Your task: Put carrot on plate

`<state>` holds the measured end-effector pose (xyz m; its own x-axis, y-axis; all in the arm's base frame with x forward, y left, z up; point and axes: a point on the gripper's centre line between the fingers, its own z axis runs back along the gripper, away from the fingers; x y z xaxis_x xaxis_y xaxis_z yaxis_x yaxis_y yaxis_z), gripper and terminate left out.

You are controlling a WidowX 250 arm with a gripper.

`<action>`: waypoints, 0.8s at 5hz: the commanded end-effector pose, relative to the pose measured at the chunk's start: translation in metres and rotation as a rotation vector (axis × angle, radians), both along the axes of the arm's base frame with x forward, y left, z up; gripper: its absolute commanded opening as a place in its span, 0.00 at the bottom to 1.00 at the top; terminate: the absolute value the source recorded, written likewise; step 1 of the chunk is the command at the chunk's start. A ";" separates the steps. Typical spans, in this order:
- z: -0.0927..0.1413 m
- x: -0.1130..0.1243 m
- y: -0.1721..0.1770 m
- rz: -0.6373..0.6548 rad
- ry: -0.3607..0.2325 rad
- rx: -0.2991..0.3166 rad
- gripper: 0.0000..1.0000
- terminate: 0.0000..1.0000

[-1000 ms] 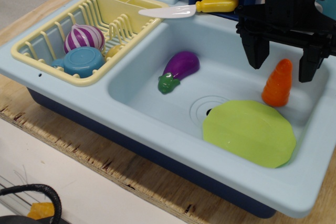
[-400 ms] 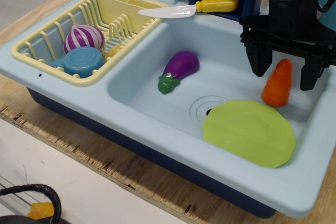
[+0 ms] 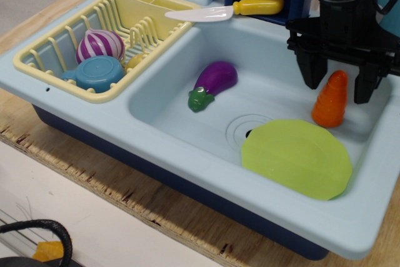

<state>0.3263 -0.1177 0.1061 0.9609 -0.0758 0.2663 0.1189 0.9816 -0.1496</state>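
Observation:
The orange ridged carrot (image 3: 331, 100) stands upright in the sink at the right, against the far wall. The lime-green plate (image 3: 295, 157) lies flat in the sink just in front of it. My black gripper (image 3: 338, 87) hangs over the carrot, open, with one finger on each side of the carrot's tip. The fingers are not closed on it.
A purple eggplant (image 3: 214, 83) lies in the left part of the light-blue sink (image 3: 187, 136). A yellow dish rack (image 3: 75, 73) at left holds a striped purple onion (image 3: 100, 45) and a blue cup (image 3: 99, 73). A yellow-handled knife (image 3: 225, 9) rests on the back rim.
My gripper has shifted slightly right and lowered, so its open fingers now straddle the carrot's tip. The carrot and plate have not moved.

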 end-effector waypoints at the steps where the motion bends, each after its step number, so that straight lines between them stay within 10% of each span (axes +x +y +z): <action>1: -0.001 0.003 0.003 0.042 -0.026 -0.001 0.00 0.00; 4: 0.052 -0.016 0.001 0.138 -0.066 0.100 0.00 0.00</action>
<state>0.2975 -0.1172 0.1422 0.9691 0.0501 0.2415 -0.0457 0.9987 -0.0237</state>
